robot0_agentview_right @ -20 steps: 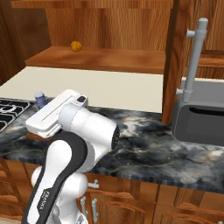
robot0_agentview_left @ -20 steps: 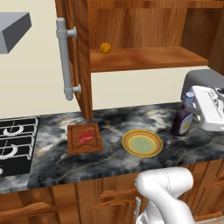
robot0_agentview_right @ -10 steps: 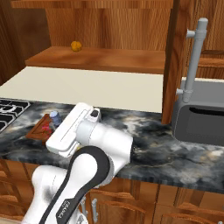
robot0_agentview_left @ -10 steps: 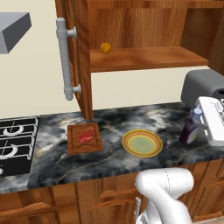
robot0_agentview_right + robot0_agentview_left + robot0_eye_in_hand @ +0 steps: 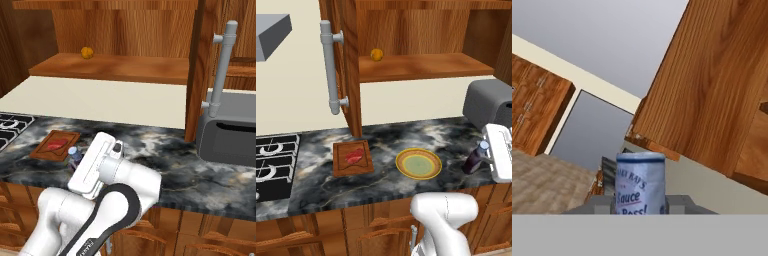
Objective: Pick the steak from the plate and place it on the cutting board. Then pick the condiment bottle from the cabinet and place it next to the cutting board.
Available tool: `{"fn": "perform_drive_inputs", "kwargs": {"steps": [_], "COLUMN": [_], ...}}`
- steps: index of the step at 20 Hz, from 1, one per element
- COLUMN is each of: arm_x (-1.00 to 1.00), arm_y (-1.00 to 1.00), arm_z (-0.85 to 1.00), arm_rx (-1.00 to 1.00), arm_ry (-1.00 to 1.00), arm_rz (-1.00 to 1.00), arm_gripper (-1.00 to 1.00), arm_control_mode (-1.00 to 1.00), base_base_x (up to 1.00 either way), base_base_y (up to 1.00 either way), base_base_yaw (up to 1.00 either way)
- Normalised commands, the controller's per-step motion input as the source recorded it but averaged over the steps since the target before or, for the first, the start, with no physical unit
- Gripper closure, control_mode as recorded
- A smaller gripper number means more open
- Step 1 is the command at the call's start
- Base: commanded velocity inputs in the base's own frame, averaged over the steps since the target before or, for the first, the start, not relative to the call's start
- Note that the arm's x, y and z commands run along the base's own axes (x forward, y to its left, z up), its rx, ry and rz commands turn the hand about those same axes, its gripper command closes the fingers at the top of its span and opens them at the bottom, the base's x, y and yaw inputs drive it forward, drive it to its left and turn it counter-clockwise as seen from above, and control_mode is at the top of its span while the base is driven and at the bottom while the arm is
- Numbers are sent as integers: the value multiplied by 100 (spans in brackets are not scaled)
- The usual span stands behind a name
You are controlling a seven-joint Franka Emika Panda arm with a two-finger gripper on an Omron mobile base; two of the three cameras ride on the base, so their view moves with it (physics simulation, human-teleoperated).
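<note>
Black-and-grey marbled stone table [image 5: 386, 185], glossy, running from a black gas hob [image 5: 273, 155] at its left end to a grey boxy appliance [image 5: 490, 102] at its right. Cream wall behind; brown wood-grain wall cabinet [image 5: 421, 30] above, door swung open edge-on, long grey bar handle [image 5: 330, 70] on it. A small orange ball [image 5: 376, 54] sits on the inner shelf [image 5: 421, 67].

Small rectangular reddish-brown grooved cutting board [image 5: 352, 158] lies flat near the hob, the flat red marbled steak [image 5: 354, 156] on it. Round yellow-orange plate with pale green centre [image 5: 418, 163] sits right of the board, apart from it, bare. Open stone lies between board and plate and in front of both, up to the table's front edge.

Dark purple-brown condiment bottle with light blue-grey cap [image 5: 476, 157] is near the table's right end, well apart from the board, tilted, against the white hand of the arm. In the hand view the bottle's capped, printed neck [image 5: 640, 182] stands between the two fingertips of the gripper [image 5: 640, 202], which is clamped on the condiment bottle. Whether the bottle's base touches the stone I cannot tell; probably it is just above it.

In the right base view the bottle [image 5: 75, 156] shows beside the board [image 5: 56, 145].
</note>
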Motion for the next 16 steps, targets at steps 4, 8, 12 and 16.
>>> {"fn": "perform_drive_inputs", "kwargs": {"steps": [4,8,12,16], "arm_x": [0,0,1,20], "arm_y": [-14,-16,-20,-23], "arm_z": [-45,-51,-43,-26], "arm_rx": [0,0,0,0], "arm_ry": [-10,-9,-5,0], "arm_rz": [-4,-5,-5,-6], "arm_gripper": [100,100,100,100], "arm_control_mode": [-100,-100,-100,-100], "base_base_x": [0,0,0,0], "base_base_y": [0,0,0,0], "base_base_yaw": [0,0,0,0]}}
